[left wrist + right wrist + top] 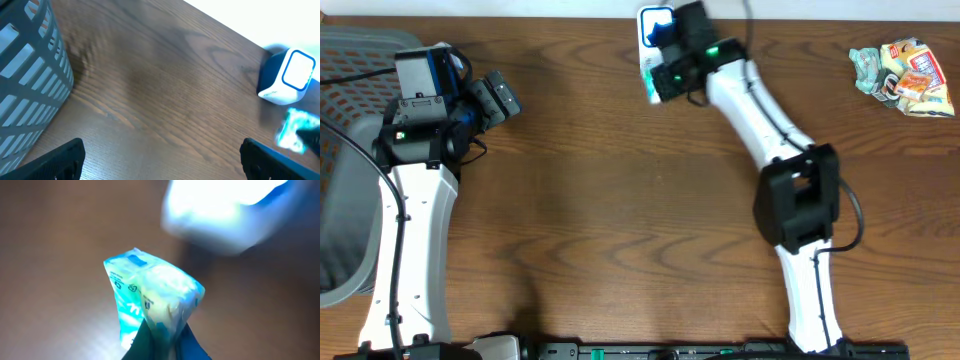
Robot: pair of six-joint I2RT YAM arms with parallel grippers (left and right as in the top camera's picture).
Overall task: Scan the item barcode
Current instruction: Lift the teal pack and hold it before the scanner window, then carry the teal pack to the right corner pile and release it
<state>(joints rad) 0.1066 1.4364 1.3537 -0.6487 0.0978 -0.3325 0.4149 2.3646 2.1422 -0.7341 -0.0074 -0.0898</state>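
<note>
Presenting the packet (150, 295) to the scanner (287, 77) looks like the step in hand: the right gripper (162, 337) pinches its lower edge, just beside the scanner's lit window. The left gripper (167, 162) hangs wide open near the basket (25, 75). Next, the barcode probably needs turning toward that window.

You're looking at a brown table (620, 200) with darker wavy grain. The packet (150, 300) is turquoise with white print and a pale yellow patch, and the scanner (287, 77) is white, edged in blue. The basket (30, 75) is grey with slotted walls. The wrappers (905, 78) mix orange, yellow and red.
</note>
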